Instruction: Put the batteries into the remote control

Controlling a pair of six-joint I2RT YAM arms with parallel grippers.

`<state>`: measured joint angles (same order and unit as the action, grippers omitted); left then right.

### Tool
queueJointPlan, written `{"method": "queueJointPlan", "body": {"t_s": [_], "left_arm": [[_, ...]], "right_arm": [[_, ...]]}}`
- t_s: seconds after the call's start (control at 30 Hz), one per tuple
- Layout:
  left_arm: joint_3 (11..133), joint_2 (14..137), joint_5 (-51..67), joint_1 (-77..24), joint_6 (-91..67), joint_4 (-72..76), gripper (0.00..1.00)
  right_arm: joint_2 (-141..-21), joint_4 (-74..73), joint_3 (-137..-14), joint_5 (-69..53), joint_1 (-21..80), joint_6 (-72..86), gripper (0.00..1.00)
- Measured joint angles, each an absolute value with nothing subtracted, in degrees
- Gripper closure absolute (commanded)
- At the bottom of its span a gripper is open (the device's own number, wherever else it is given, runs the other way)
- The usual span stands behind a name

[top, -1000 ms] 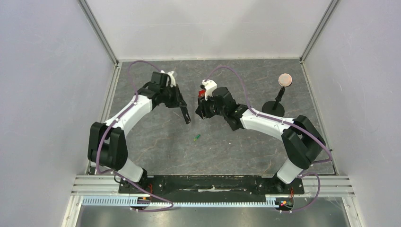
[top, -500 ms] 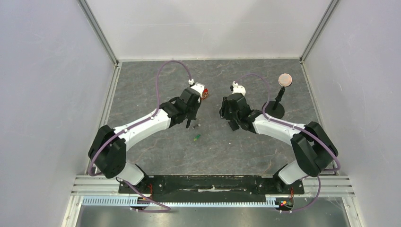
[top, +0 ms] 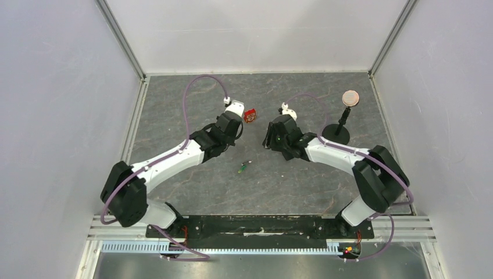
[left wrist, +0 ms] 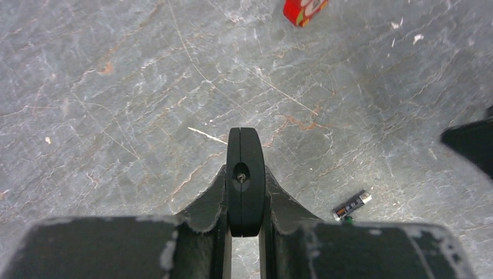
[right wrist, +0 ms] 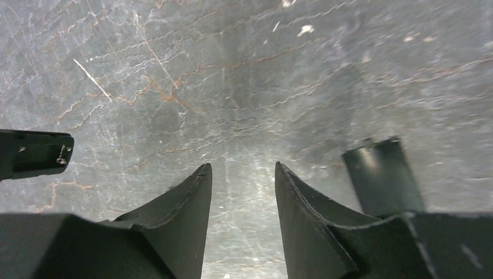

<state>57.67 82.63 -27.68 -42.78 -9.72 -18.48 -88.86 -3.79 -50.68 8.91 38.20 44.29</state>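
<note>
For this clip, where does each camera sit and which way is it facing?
Top external: fixed above and behind the bases, looking down on the table; both arms show, base to wrist.
Left wrist: on the left arm, looking down past its shut left hand at the red box and dark battery.
Right wrist: on the right arm, looking down past its open right hand at the table.
Shared: top external and left wrist both show the red box and dark battery.

My left gripper (left wrist: 245, 142) is pressed closed; my right gripper (right wrist: 242, 170) gapes apart. Both arms reach forward, wrists turned toward each other.
</note>
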Motion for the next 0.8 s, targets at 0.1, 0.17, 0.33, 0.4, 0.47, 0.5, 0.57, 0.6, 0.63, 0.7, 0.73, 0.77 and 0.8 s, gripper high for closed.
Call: {"method": "queueJointPlan", "body": {"t_s": [0.1, 0.17, 0.33, 0.4, 0.47, 0.5, 0.57, 0.6, 0.63, 0.7, 0.73, 0.77, 0.8], "left_arm": [[57.7, 79.4, -28.2, -42.1, -11.1, -19.2, 0.98], [57.7, 76.8, -28.2, -41.6, -11.4, -19.9, 0.98], [57.6, 69.3, -28.1, -40.9, -12.4, -20.3, 0.98], [57.0, 65.9, -28.1, -40.9, -12.5, -19.9, 0.98], [55.6, 62.8, -28.1, -40.9, -12.9, -19.5, 0.98], [55.0, 61.7, -28.1, -40.9, -13.2, -19.5, 0.98], [53.3, 59.5, -28.0, -40.9, -13.9, -19.2, 0.98], [52.5, 58.7, -28.0, -40.9, -14.1, -19.1, 0.98], [51.8, 58.1, -27.9, -40.9, -14.2, -19.2, 0.98], [50.8, 57.5, -28.0, -40.9, -14.3, -19.2, 0.98], [50.5, 57.3, -28.0, -40.9, -14.3, -19.2, 0.98], [50.2, 57.1, -28.2, -40.8, -14.4, -19.2, 0.98], [50.2, 57.0, -28.3, -40.8, -14.5, -19.2, 0.98]], "right_arm": [[-92.9, -8.0, -55.2, 7.7, 39.9, 48.5, 0.51], [-95.0, -9.6, -57.5, 6.6, 41.5, 51.7, 0.50], [-98.5, -13.7, -61.4, 3.9, 46.2, 62.0, 0.49], [-100.0, -15.8, -62.3, 3.0, 47.4, 66.5, 0.49], [-101.0, -17.8, -62.7, 3.0, 47.9, 70.0, 0.49], [-101.3, -18.7, -62.8, 3.1, 48.1, 71.3, 0.49], [-102.1, -20.7, -63.4, 3.6, 48.3, 74.3, 0.49], [-102.6, -21.5, -63.9, 3.9, 48.4, 75.5, 0.50], [-103.4, -22.2, -64.8, 4.1, 48.4, 76.7, 0.50], [-105.3, -22.9, -66.8, 4.4, 48.4, 78.4, 0.53], [-106.4, -23.2, -67.8, 4.5, 48.4, 79.1, 0.53], [-107.7, -23.8, -69.3, 4.8, 48.5, 79.7, 0.53], [-108.6, -24.1, -70.3, 5.0, 48.5, 79.9, 0.53]]}}
